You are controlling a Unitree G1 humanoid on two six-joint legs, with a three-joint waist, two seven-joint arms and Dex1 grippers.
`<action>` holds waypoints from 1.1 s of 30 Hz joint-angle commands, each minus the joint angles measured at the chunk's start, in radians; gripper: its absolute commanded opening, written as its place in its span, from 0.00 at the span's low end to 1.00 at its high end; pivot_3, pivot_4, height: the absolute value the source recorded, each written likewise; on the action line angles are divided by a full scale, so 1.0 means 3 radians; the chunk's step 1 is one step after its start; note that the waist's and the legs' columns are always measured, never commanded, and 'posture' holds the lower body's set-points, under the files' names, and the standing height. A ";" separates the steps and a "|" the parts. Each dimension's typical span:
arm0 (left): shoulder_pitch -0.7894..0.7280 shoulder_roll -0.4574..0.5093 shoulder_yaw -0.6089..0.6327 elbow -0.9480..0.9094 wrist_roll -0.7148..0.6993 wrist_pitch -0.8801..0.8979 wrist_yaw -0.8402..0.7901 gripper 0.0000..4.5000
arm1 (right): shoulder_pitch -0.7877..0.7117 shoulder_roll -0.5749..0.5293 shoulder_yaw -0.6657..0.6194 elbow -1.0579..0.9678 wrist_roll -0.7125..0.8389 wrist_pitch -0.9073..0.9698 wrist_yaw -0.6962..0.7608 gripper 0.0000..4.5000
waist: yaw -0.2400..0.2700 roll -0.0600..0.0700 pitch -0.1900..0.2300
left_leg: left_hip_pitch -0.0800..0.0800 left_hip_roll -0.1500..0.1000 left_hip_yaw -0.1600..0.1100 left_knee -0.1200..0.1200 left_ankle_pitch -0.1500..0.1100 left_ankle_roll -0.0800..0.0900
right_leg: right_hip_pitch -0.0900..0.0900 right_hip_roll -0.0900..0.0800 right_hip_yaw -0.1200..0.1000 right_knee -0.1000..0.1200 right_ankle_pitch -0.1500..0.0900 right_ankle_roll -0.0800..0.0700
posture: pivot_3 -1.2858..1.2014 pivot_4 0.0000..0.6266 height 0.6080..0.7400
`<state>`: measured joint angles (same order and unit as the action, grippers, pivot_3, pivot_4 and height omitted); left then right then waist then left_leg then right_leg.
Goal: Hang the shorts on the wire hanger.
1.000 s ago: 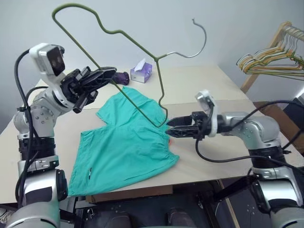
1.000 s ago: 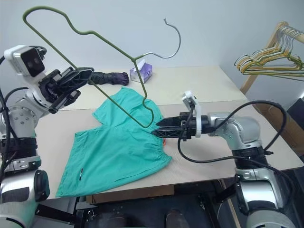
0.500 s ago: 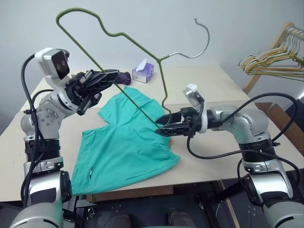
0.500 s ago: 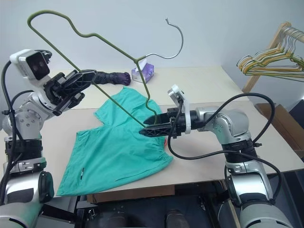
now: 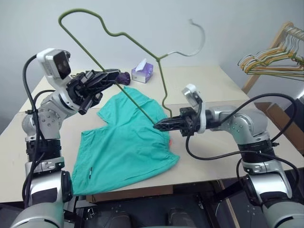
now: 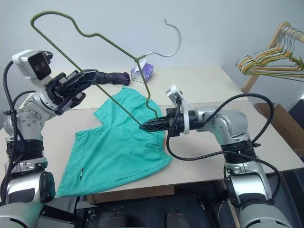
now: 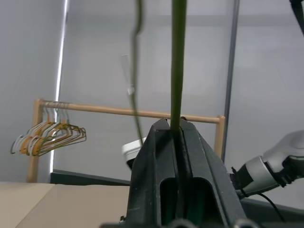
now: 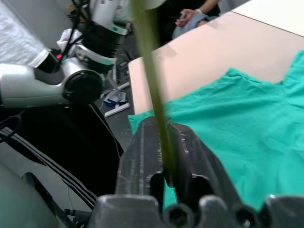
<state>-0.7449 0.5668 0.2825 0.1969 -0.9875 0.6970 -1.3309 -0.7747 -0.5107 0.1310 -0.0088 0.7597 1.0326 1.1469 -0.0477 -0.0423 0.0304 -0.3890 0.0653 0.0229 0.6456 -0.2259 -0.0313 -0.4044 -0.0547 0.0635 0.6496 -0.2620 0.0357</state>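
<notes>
Both grippers are clamping the wire hanger (image 5: pixel 121 35) above the tabletop (image 5: pixel 204 80): left gripper (image 5: pixel 110 75) and right gripper (image 5: pixel 159 126). The shorts (image 5: pixel 126 145) are lying flat mid-tabletop.

Silver-grey jointed arms, black ribbed collars at joints. Black cables loop along each arm. White camera block on each wrist. Black two-finger left gripper (image 5: pixel 105 76) and right gripper (image 5: pixel 159 126).

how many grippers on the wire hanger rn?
2. The left gripper jaws are shut on the long straight side of the thin olive wire hanger; the right gripper jaws are shut on its lower corner, over the teal fabric shorts.
</notes>
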 commanded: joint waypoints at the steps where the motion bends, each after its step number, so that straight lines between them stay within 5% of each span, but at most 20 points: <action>1: -0.0030 -0.0018 -0.0074 -0.0088 0.0078 -0.0047 -0.0021 0.06 | -0.0051 0.0050 -0.0145 -0.0021 0.0022 -0.0085 -0.0087 0.00 | 0.0002 0.0000 0.0000 | 0.0000 0.0000 0.0000 0.0000 0.0000 0.0000 | 0.0000 0.0000 0.0000 0.0000 0.0000 0.0000 | 0.51 0.00 1.00; 8: 0.0044 0.0012 -0.0199 -0.0106 0.0332 0.0034 0.0269 0.48 | -0.0020 0.0141 -0.0327 -0.0095 0.0139 -0.0029 -0.0270 0.00 | 0.0008 0.0000 0.0000 | 0.0000 -0.0001 0.0000 0.0001 0.0000 0.0000 | 0.0001 -0.0001 0.0000 0.0000 0.0000 0.0000 | 0.51 0.00 1.00; 15: 0.0334 0.0398 -0.0443 -0.0091 0.0910 -0.0059 0.0426 0.99 | 0.0128 0.0124 -0.0696 -0.0240 0.0259 0.0111 -0.0712 0.00 | -0.0037 0.0001 0.0001 | 0.0000 0.0000 0.0000 -0.0001 0.0000 0.0000 | -0.0001 0.0000 0.0000 0.0002 0.0000 0.0000 | 0.51 0.00 1.00; 21: 0.0713 0.0771 -0.0730 -0.0449 0.1615 -0.0683 0.0358 0.99 | 0.0707 -0.0399 -0.0969 -0.0489 0.0433 0.0668 -0.0875 0.00 | -0.0009 0.0001 0.0001 | -0.0003 0.0000 0.0001 -0.0001 0.0000 0.0000 | -0.0002 -0.0002 -0.0001 -0.0002 0.0000 0.0000 | 0.51 0.00 1.00; 33: 0.1072 0.1025 -0.1091 -0.0959 0.1995 -0.0907 0.0200 0.99 | 0.2067 -0.1468 -0.1158 -0.0778 0.0874 0.1430 -0.0554 0.00 | -0.0001 0.0003 0.0002 | 0.0007 0.0002 0.0006 -0.0001 -0.0001 0.0001 | 0.0005 -0.0001 0.0004 -0.0004 -0.0008 0.0013 | 0.50 0.00 1.00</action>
<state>-0.4134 0.8672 -0.0571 -0.0564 -0.3890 0.4337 -1.2702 -0.1573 -0.9253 -0.1920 -0.2432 0.9725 1.4192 0.9468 -0.0482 -0.0415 0.0310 -0.3871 0.0658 0.0251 0.6456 -0.2261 -0.0311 -0.4030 -0.0551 0.0650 0.6484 -0.2646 0.0398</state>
